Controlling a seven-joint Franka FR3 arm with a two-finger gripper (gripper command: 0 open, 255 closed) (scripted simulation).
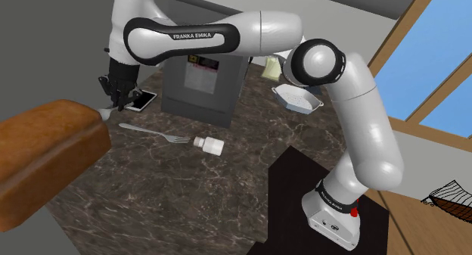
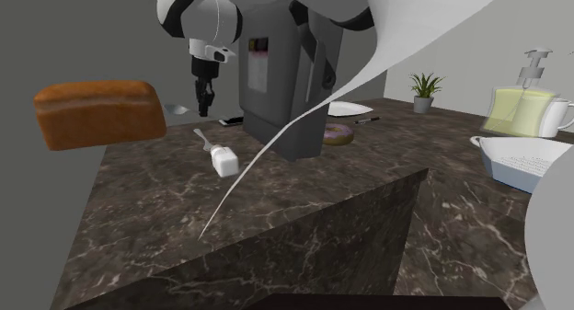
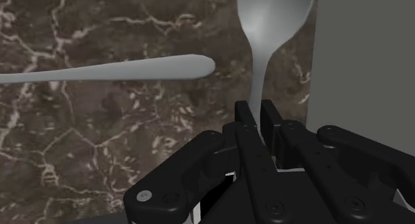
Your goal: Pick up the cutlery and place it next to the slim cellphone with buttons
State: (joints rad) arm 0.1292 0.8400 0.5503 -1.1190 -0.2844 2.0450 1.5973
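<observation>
My black gripper [image 3: 259, 113] is shut on the handle of a grey spoon [image 3: 273, 16], whose bowl sticks out beyond the fingertips, just above the dark marble counter [image 3: 100, 156]. In the shoulder view the gripper [image 1: 117, 101] hangs right beside a slim phone [image 1: 141, 101] with a white face. From the second exterior view the gripper [image 2: 202, 98] points down with the spoon's bowl [image 2: 175, 108] beside it, and the phone [image 2: 230, 120] lies a little further toward that view's right. A grey fork [image 1: 155, 132] lies flat on the counter nearby; its handle end [image 3: 133, 68] lies close to the spoon.
A brown bread loaf [image 1: 45, 155] sits at the counter's near left. A small white bottle [image 1: 208, 144] lies at the fork's tines. A dark grey box [image 1: 200, 79] stands behind the phone, a white dish [image 1: 297, 98] further right. A doughnut [image 2: 336, 133] and plate [image 2: 354, 108] lie beyond.
</observation>
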